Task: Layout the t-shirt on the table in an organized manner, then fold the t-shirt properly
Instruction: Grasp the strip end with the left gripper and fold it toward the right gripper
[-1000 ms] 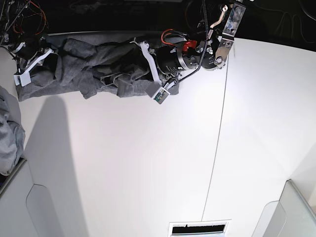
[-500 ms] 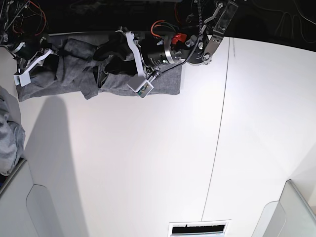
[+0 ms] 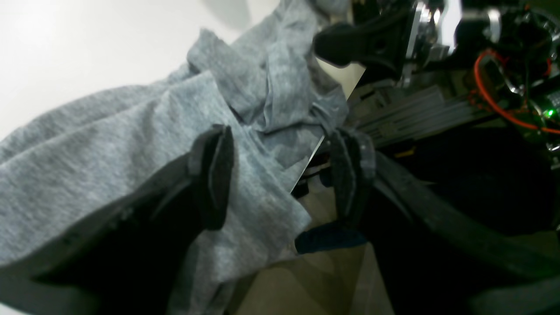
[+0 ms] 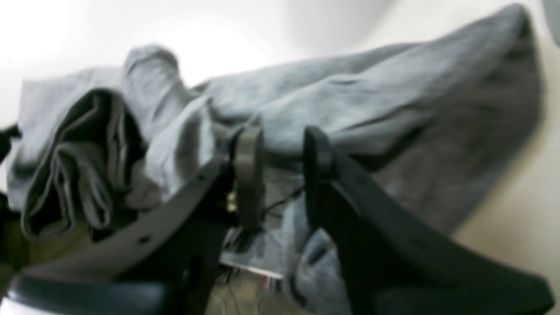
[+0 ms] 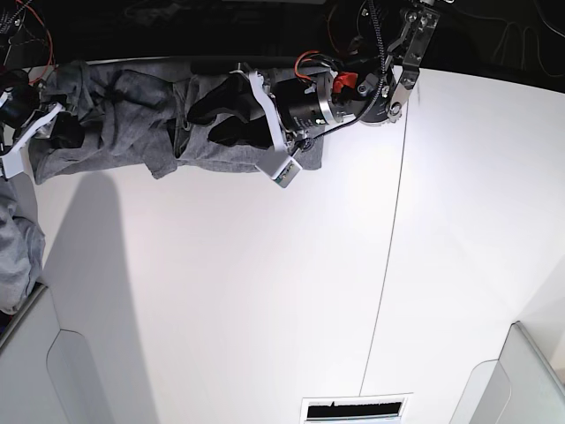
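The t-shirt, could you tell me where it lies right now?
In the base view the t-shirt lies bunched along the table's far edge, upper left, between the two grippers.

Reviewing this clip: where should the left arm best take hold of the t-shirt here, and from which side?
Probably the loose edge of the t-shirt hanging over the table's far edge. The left gripper has open jaws straddling it, so closing from the right in the base view looks best.

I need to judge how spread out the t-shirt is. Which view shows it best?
The base view: the whole t-shirt shows, bunched along the table's far edge between both arms. The left wrist view shows only folds at the open left gripper; the right wrist view is a blurred close-up.
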Controlling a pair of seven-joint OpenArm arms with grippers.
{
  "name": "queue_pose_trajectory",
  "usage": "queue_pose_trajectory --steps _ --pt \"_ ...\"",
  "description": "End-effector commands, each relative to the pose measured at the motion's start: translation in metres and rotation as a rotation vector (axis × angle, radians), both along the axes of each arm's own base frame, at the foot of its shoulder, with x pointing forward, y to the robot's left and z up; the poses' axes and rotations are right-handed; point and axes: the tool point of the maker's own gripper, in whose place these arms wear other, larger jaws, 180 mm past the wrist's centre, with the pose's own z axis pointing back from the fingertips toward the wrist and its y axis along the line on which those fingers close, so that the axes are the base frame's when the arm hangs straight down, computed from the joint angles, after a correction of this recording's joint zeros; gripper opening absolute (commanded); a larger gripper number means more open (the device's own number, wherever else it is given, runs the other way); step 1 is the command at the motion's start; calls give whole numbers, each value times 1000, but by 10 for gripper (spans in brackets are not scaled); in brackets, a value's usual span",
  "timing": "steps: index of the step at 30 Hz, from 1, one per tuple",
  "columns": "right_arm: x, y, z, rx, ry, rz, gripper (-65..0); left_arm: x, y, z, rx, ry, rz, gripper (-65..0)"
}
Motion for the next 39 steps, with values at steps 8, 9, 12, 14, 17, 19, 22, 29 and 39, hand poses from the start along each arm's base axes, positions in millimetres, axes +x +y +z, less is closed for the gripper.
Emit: queue_pose_trajectory --steps 8,9,12,14,17,19,22,29,39 --pt "4 -88 40 -111 -110 -199 -287 3 10 17 -35 -35 -17 -279" --pt "2 -96 38 -116 -99 -209 -247 3 13 15 -24 -36 -19 -279" --pt "-4 -119 26 -105 -53 -250 -217 1 23 9 8 -36 -26 -279" --pt "-4 -127 18 -65 -35 -282 -217 1 28 6 23 -37 -29 -279" --pt "-1 -130 6 -2 -23 -311 -218 3 33 3 39 -41 -21 -279" --pt "-2 -130 -3 21 -5 -330 -218 8 39 3 45 -44 0 -279" --pt "-4 -125 -17 53 23 -336 -218 21 56 3 58 -51 60 -279" --pt "-1 -84 -40 126 70 -257 -218 49 101 4 90 -69 208 -279" --pt "-4 -27 -67 212 122 -193 -220 51 134 -3 171 -84 214 -279"
